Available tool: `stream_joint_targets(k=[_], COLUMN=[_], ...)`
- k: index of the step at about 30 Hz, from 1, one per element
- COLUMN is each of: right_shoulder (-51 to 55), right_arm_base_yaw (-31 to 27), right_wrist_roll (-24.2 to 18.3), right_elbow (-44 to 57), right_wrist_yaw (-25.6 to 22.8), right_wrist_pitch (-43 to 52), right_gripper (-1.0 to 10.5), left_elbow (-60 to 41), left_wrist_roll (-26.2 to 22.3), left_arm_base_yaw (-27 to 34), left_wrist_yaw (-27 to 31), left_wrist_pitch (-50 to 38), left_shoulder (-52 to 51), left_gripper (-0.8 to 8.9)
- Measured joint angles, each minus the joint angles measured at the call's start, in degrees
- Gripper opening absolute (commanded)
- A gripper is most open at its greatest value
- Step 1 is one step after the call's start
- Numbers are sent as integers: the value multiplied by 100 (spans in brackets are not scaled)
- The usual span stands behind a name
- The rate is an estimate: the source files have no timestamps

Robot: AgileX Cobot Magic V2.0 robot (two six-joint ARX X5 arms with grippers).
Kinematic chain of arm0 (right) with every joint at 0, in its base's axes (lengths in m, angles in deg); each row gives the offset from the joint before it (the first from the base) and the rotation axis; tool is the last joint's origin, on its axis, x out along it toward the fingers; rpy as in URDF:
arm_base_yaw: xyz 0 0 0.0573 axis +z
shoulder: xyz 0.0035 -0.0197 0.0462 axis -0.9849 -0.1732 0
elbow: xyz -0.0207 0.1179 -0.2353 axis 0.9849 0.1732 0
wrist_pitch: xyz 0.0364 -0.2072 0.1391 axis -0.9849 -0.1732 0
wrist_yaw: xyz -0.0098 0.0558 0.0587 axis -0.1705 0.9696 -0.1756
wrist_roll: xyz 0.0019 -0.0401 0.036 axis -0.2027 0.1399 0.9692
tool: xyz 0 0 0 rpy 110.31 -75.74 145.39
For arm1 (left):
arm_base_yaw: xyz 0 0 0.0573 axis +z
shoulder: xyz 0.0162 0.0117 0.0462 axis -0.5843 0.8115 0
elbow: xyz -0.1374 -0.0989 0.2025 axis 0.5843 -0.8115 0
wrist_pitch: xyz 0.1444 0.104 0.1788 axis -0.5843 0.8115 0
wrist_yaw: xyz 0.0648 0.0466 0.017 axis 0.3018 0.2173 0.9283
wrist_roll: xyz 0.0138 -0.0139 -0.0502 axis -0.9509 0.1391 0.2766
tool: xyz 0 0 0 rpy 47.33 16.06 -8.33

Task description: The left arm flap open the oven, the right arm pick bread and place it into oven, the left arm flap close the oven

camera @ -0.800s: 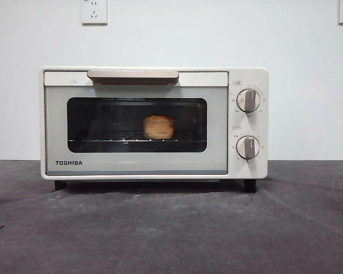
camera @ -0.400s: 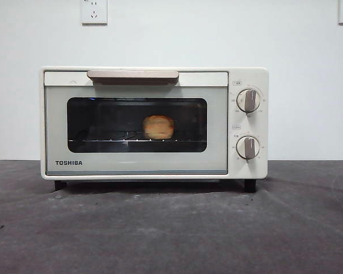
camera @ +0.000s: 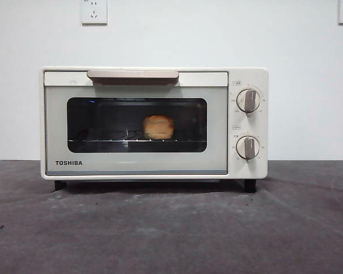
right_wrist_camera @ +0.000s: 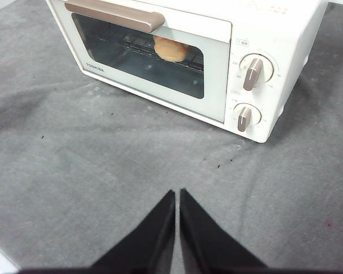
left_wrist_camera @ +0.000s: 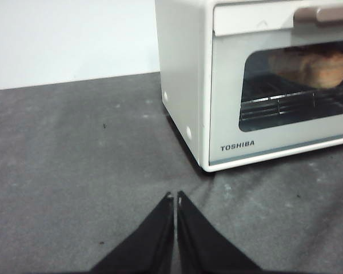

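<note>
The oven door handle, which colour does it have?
The handle is beige with a pinkish tone, best seen in the right wrist view.

I see a dark grey cloth-covered surface (camera: 171, 228), slightly wrinkled, with small dark specks. Only the oven (camera: 154, 123) sits on it, standing on short black feet near the white back wall.

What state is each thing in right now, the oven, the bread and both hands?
oven: door shut, handle at the top.
bread: inside, on the wire rack, behind the glass.
left hand: shut, empty, back from the oven.
right hand: shut, empty, back from the oven.
</note>
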Motion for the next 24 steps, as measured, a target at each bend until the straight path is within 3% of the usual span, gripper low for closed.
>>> stream_joint_targets(k=[24], right_shoulder=[0], right_arm_base_yaw=[0], right_wrist_roll=[0], right_elbow=[0], right_wrist_yaw=[-2], right_wrist_pitch=[2], right_gripper=[7], left_elbow=[-76], left_wrist_roll=[-61], left_arm_base_yaw=[0], left_wrist_yaw=[2], left_wrist_pitch=[111], left_shoulder=[0], left_gripper=[16])
